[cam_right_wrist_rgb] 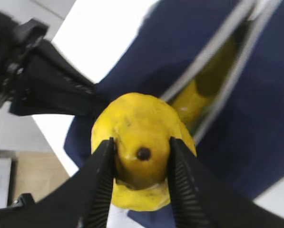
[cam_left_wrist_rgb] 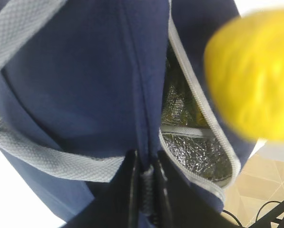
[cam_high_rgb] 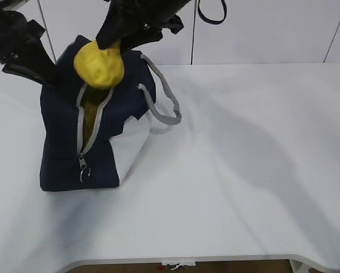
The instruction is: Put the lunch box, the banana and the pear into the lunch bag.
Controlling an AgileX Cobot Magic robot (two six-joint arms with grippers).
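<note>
Right wrist view shows the right gripper clamping the pear above the open bag near the table's rear left corner, while the left gripper pinches the bag's fabric.

the pear hangs above the lunch bag, the banana inside it.

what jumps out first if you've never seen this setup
The yellow pear, pinched between the right gripper fingers, hangs right over the open zipper slot of the navy lunch bag at the table's left side. Through the slot a yellow banana shows inside against silver lining. The left gripper is clamped on the bag's fabric edge at the far end of the opening.
</note>
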